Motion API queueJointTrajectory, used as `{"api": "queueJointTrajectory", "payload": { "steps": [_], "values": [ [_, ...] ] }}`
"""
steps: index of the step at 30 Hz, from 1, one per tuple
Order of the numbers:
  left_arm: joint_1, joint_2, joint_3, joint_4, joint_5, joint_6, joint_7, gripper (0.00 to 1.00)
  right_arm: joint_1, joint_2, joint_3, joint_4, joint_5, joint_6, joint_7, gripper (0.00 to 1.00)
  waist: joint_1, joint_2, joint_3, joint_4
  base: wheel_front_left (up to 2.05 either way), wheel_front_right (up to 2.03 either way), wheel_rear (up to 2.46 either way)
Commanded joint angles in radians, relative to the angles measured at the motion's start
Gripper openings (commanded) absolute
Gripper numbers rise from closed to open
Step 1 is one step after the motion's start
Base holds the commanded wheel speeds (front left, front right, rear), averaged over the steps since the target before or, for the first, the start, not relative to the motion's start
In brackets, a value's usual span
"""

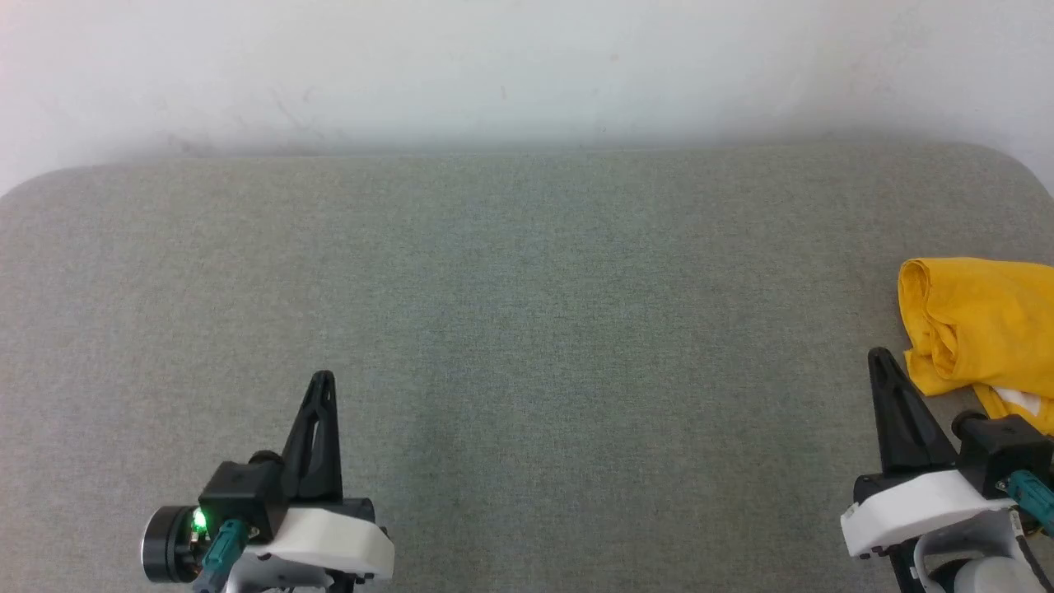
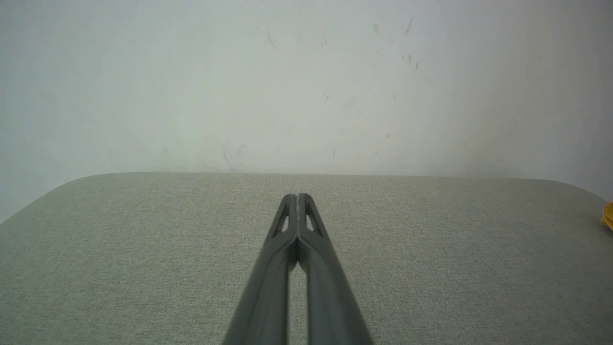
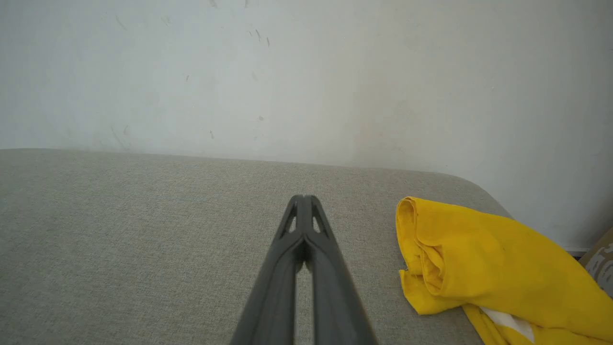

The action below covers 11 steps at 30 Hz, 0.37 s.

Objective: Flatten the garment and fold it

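Note:
The garment [image 1: 984, 321] is a bright yellow cloth bunched in loose folds at the right edge of the grey table [image 1: 510, 329], with a bit of white showing low on it. In the right wrist view the garment [image 3: 483, 268] lies to the right of my fingers. My right gripper [image 1: 879, 356] is shut and empty, its tips just left of the yellow cloth, not touching it; the right gripper [image 3: 302, 197] tips meet. My left gripper [image 1: 322, 377] is shut and empty over bare table at the lower left; the left gripper [image 2: 298, 196] tips are pressed together. A sliver of garment [image 2: 608, 216] shows at the far right.
A pale wall [image 1: 527, 74] rises right behind the table's far edge. The table has rounded far corners [image 1: 1021, 165]. A corner of a cardboard box [image 3: 601, 261] shows beyond the table's right side.

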Motion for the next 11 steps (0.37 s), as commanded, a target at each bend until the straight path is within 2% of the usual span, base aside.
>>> {"api": "queueJointTrajectory", "payload": {
  "steps": [1,11],
  "values": [
    [-0.011,-0.005,0.009,0.006,0.014,-0.009,0.009,0.00,-0.002,0.002,0.005,-0.007,-0.008,-0.001,0.004,0.00,0.0000,-0.0001,-0.002,0.000,0.00,0.00,0.00],
    [-0.014,-0.014,0.024,0.011,0.032,-0.024,0.030,0.00,-0.003,0.002,0.015,-0.011,-0.012,-0.001,0.021,0.00,0.0000,-0.0001,-0.012,0.000,0.00,0.00,0.00]
  ]
}}
